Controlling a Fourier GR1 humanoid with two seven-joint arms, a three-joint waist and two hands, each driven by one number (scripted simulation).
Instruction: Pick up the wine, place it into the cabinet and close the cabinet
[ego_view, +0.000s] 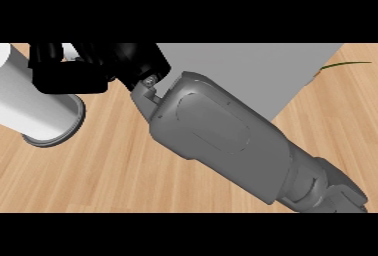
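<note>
My right forearm (229, 140) fills the middle of the head view, running from the lower right up to the upper left. At its end the black right hand (74, 70) sits at the top left, partly cut off by the view's upper edge. It overlaps a white cylinder (33, 105) with a grey rim that lies at the left edge. No wine bottle shows anywhere; the arm and hand hide much of the counter. A plain grey cabinet face (258, 75) lies behind the forearm at the top right.
The wooden counter top (103, 170) shows at the lower left and along the right side. A thin green leaf (347, 64) pokes in at the upper right, beyond the grey cabinet's corner.
</note>
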